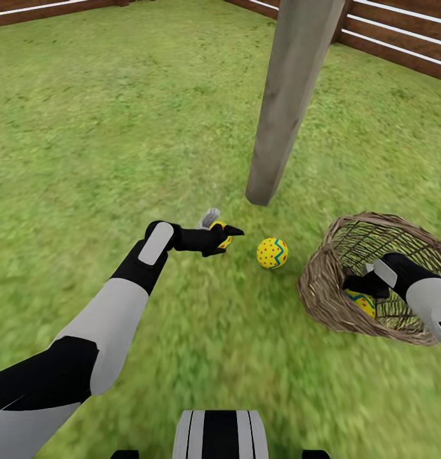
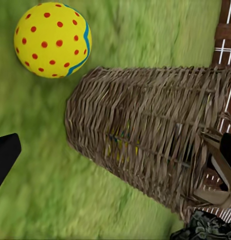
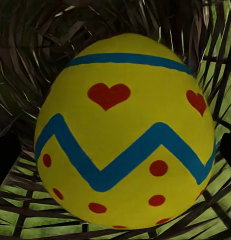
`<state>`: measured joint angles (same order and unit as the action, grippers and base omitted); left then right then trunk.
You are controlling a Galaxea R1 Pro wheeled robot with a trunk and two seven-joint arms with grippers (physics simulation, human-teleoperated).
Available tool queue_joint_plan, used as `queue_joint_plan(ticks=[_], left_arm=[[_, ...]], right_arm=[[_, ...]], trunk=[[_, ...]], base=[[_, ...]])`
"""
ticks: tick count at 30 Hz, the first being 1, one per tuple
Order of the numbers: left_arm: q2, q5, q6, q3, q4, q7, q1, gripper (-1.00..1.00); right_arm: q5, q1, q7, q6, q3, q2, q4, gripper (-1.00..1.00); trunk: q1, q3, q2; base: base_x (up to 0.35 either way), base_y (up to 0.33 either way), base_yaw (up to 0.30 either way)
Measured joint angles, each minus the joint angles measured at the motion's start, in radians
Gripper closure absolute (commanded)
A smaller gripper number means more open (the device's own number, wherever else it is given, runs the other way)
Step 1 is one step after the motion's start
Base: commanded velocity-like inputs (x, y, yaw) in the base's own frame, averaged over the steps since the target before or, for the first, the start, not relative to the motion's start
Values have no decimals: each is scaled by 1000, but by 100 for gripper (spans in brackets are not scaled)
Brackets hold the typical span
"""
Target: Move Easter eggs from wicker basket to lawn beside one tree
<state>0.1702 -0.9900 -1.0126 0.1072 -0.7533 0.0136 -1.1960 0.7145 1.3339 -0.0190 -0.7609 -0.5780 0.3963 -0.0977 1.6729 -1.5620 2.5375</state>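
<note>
The tree's pale trunk (image 1: 290, 95) meets the lawn (image 1: 118, 127) ahead of me. One Easter egg (image 1: 272, 252) (image 2: 52, 39) lies on the grass near its base. A second egg (image 1: 222, 227) peeks out at my left gripper (image 1: 219, 240) (image 2: 115, 155), whose fingers stand wide apart and open, with nothing between them in the left wrist view. The wicker basket (image 1: 322, 287) (image 2: 145, 145) leans tilted at the right. My right gripper (image 1: 355, 285) (image 3: 115, 150) reaches inside it, open, its fingers on either side of the third egg (image 1: 362, 302) (image 3: 125, 135).
A brown slat fence (image 1: 399, 38) runs along the back right, with more fence at the far left corner (image 1: 42, 9). Open grass spreads to the left and toward me. My base (image 1: 220, 435) shows at the lower edge.
</note>
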Motion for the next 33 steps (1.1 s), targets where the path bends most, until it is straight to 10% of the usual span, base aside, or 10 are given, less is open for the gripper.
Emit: queue_joint_plan(ticks=[27, 28, 33], left_arm=[[-1, -4, 0, 0, 28, -2, 0, -100], [-1, -4, 0, 0, 28, -2, 0, -100], [-1, -5, -1, 0, 28, -3, 0, -100]], right_arm=[[-19, -31, -1, 46, 8, 1, 2, -100], [-22, -33, -1, 46, 4, 0, 2, 100], [-27, -40, -3, 49, 5, 1, -4, 100]], trunk=[[3, -27, 2], [3, -27, 2], [3, -27, 2]], base=[[6, -4, 0], [0, 0, 0], [0, 0, 0]])
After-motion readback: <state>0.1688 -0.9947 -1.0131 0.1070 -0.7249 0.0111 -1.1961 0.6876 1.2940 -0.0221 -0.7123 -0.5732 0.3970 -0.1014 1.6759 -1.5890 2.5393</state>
